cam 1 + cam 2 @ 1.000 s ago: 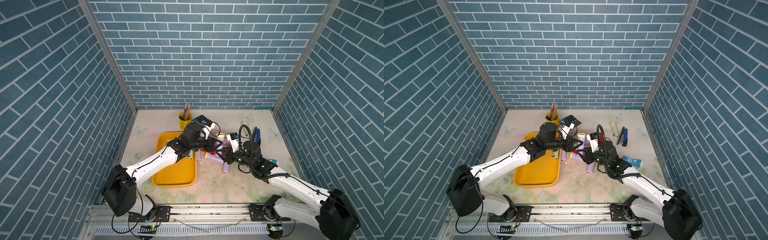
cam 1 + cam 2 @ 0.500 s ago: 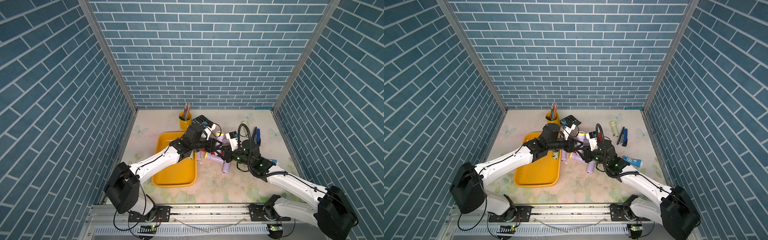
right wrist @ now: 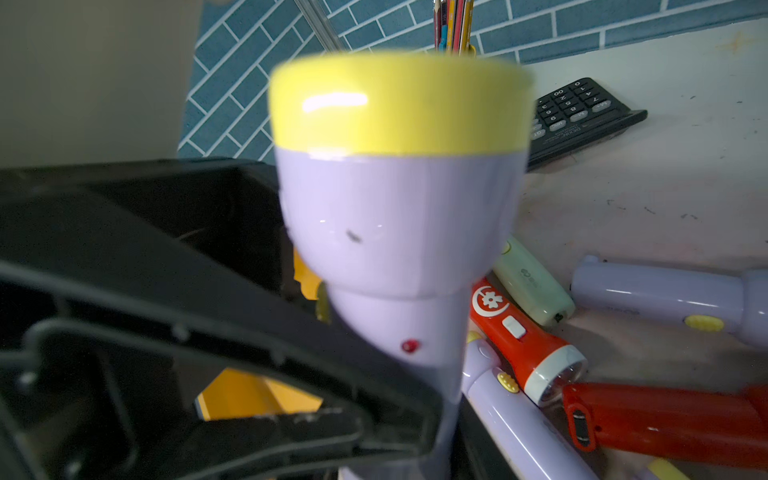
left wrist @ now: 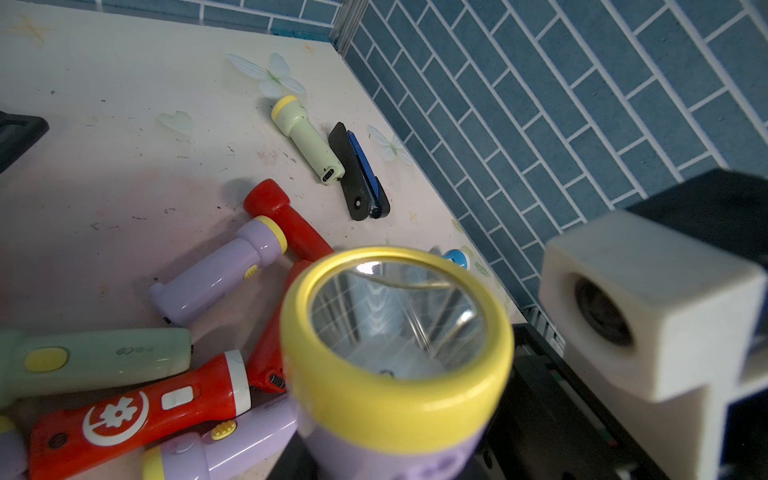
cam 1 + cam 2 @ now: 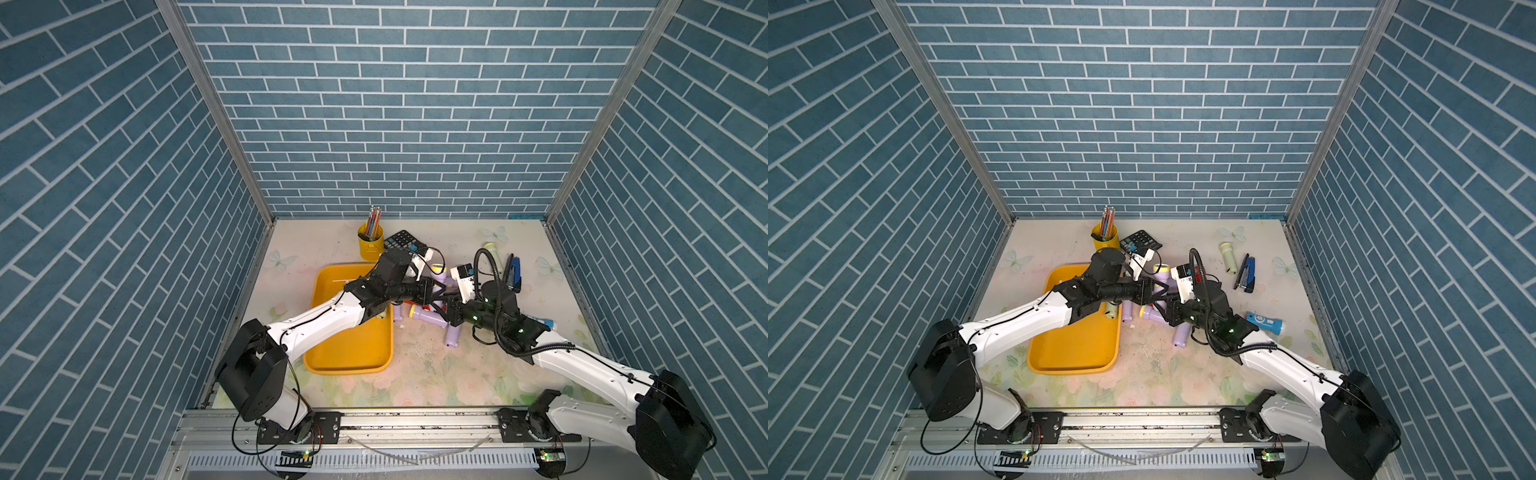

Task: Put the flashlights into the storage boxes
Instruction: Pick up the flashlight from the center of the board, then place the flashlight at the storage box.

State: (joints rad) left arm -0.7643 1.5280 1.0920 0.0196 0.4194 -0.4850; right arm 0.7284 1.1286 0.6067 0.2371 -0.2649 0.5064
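Observation:
A lilac flashlight [image 4: 395, 361] with a yellow head is held in the air between both arms, above a pile of lilac, red and pale green flashlights [image 4: 216, 278] to the right of the storage box. My right gripper [image 5: 448, 306] is shut on its tail end. My left gripper [image 5: 435, 293] reaches in from the other side, and its black finger [image 3: 208, 324] lies against the handle. The orange-yellow storage box [image 5: 349, 357] is to the left of the pile, with a pale green flashlight [image 5: 1112, 309] at its right edge. A blue flashlight [image 5: 1264, 322] and another pale green flashlight [image 5: 1228, 257] lie apart on the right.
A blue-black stapler [image 5: 1249, 274] lies next to the far pale green flashlight. A black calculator [image 5: 401, 241] and a yellow pencil cup [image 5: 370, 243] stand at the back. Brick walls close in three sides of the table.
My left gripper's jaws have narrowed around the lilac flashlight that my right gripper holds. Both arms have edged slightly closer together.

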